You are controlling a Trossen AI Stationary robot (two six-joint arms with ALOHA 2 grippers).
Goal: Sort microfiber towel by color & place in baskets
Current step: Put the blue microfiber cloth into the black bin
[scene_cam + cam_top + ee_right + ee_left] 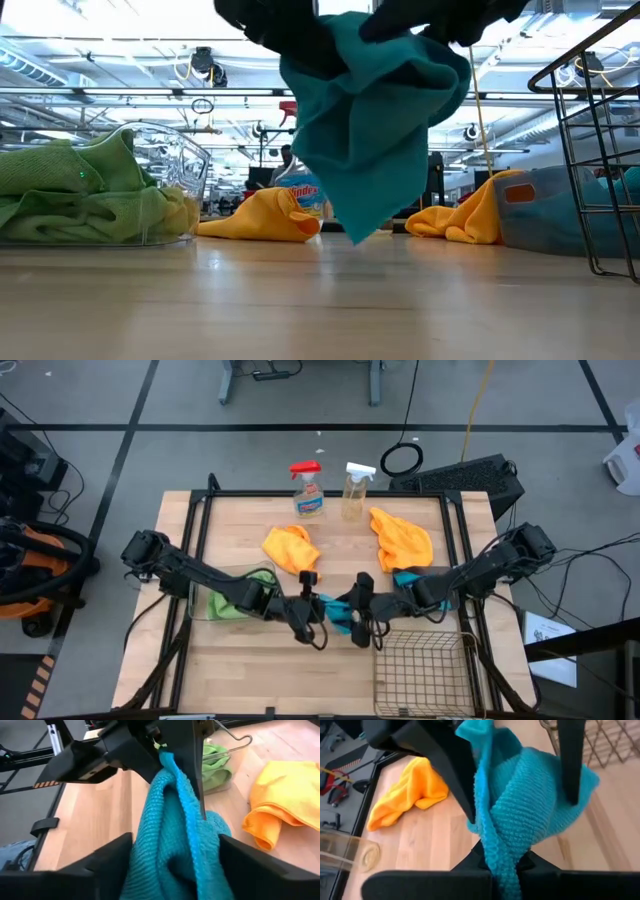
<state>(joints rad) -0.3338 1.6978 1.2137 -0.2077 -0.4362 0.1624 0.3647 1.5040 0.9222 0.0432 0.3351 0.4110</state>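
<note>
High view: the left gripper (318, 605) and right gripper (349, 608) meet mid-worktop over the turquoise towel (335, 612), at about 10 o'clock from the wire basket (425, 670).

Low view: the towel hangs above the worktop, long way up-and-down, tip pointing down.

Left wrist view: the left fingers pinch its top.

Right wrist view: the right fingers are spread round it, not tight; it could drop if the left lets go early.
</note>
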